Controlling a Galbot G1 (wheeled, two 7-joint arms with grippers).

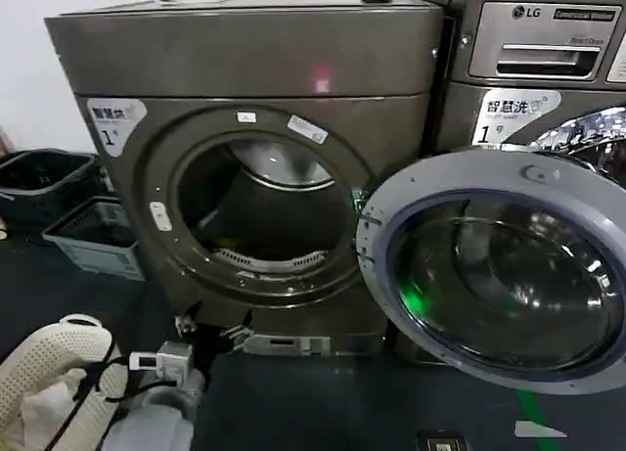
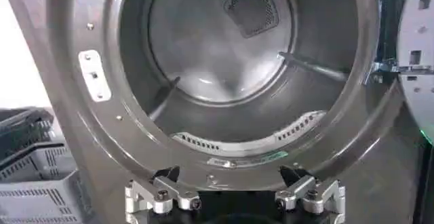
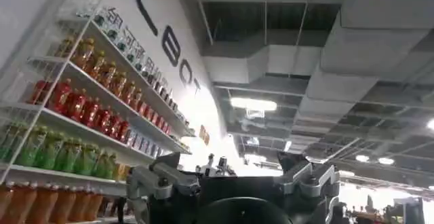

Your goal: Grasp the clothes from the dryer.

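The left claw (image 2: 234,197), fingers spread and empty, hovers just below the dryer (image 1: 245,99) porthole rim, aligned for entry, and we judge the clothes (image 1: 227,244) lie just ahead inside the drum, while the right claw (image 3: 230,181), released, points ceilingward.

dryer (image 1: 108,55): bronze-grey painted metal, satin sheen. Drum (image 2: 217,56): bare brushed metal, smooth, reflective. Door (image 1: 499,265): grey plastic rim, glossy glass. Baskets (image 1: 93,238): matt grey plastic lattice. Left claw (image 2: 234,193): bare metal links, dark fingertips. Cream mesh basket (image 1: 49,358): perforated matt plastic.
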